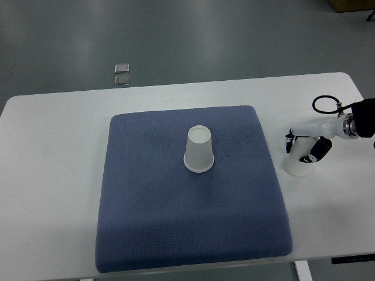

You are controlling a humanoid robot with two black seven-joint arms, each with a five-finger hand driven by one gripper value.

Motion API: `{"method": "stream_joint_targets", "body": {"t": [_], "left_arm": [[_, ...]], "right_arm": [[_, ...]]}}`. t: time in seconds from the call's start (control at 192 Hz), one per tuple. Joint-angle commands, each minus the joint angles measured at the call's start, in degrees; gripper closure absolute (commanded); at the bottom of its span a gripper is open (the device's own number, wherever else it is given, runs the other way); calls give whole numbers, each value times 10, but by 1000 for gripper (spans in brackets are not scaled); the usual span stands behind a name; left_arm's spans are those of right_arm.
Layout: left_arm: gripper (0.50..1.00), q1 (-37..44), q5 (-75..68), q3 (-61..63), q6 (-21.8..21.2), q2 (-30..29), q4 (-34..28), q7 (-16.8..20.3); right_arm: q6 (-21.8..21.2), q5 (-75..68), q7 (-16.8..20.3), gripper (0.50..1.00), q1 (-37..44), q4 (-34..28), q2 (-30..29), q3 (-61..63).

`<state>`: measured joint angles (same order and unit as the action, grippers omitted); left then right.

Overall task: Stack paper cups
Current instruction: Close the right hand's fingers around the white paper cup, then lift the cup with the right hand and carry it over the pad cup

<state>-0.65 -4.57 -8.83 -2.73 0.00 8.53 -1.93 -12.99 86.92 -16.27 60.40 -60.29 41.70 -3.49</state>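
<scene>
mat: blue pad (193,234) lies nearest the camera, spread over the middle of the white bench (53,175).
cup one: upside down on the mat (198,150), a little behind the mat's centre, standing alone with nothing on it.
cup two: off the mat, just past its right edge, on bare bench (299,167); it looks upside down too, though the fingers hide most of it.
right robot hand: comes in from the right of the mat and is wrapped round cup two from above (304,149), fingers closed on its sides.
left robot hand: nowhere to be seen.
progress: early, by my reading; one cup is grasped but not yet lifted clear, and no stack exists.
left to do: carry cup two over the mat and set it down over cup one.
count: two cups, one mat, one robot hand, two small silver squares (122,74) on the floor behind the mat.
</scene>
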Motion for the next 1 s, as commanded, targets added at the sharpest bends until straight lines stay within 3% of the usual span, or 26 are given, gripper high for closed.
{"method": "stream_joint_targets", "body": {"t": [0.0, 0.619, 0.993], "left_arm": [[500, -1, 0, 0, 0, 0, 0, 0], [500, -1, 0, 0, 0, 0, 0, 0], [500, 0, 0, 0, 0, 0, 0, 0]], "right_arm": [[0, 0, 0, 895, 2, 0, 1, 0], [-1, -1, -3, 920, 11, -1, 6, 7], [-19, -7, -4, 920, 94, -4, 6, 5]]}}
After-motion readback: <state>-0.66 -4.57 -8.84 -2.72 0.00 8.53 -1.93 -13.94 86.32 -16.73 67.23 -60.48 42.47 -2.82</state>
